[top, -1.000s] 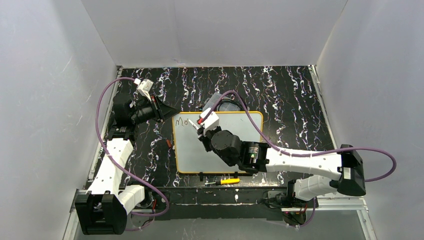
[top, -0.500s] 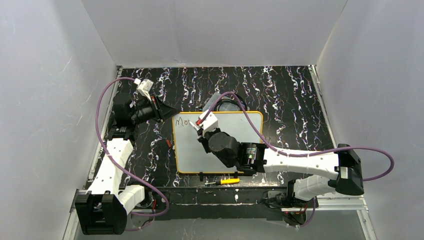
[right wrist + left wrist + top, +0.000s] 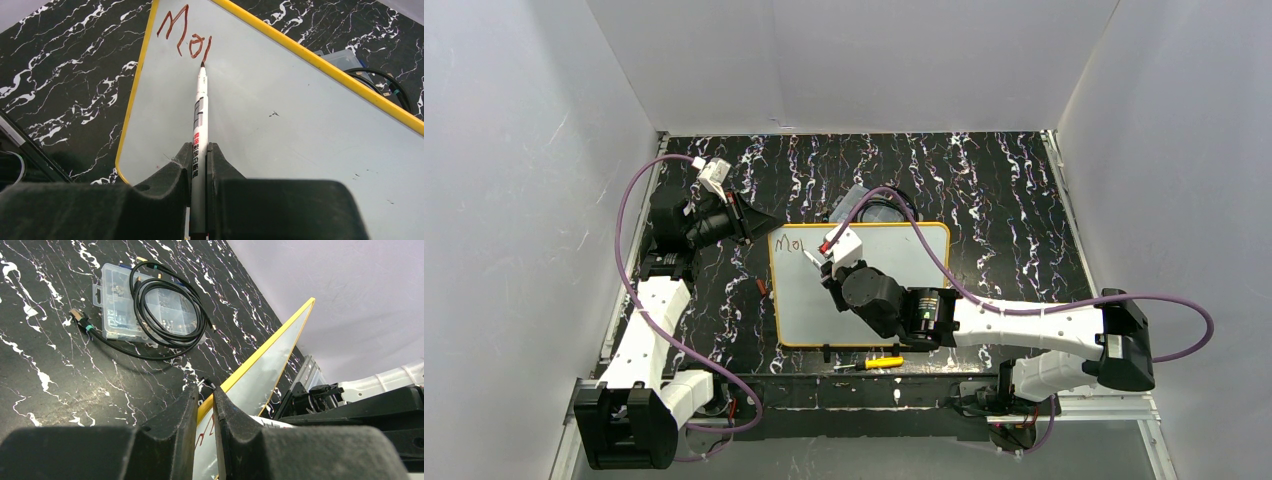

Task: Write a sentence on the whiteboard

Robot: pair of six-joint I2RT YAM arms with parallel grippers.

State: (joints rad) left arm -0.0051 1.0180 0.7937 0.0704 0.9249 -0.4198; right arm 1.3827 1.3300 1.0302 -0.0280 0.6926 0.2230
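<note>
Three pale walls (image 3: 854, 60), black marbled tabletop (image 3: 994, 190); left gripper (image 3: 204, 407) tight on whiteboard (image 3: 257, 377) rim, right gripper (image 3: 199, 155) tight on marker (image 3: 200, 100).

Yellow-rimmed white whiteboard (image 3: 802, 305), reddish-brown letters (image 3: 183, 32), black white-veined table (image 3: 1004, 200)

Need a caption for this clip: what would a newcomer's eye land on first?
The right gripper clamps a white marker, its tip at the first reddish letters of the sentence in the far left corner of the yellow-rimmed whiteboard. The left gripper pinches that board's rim. Behind it, a black cable lies coiled on a clear parts box.
</note>
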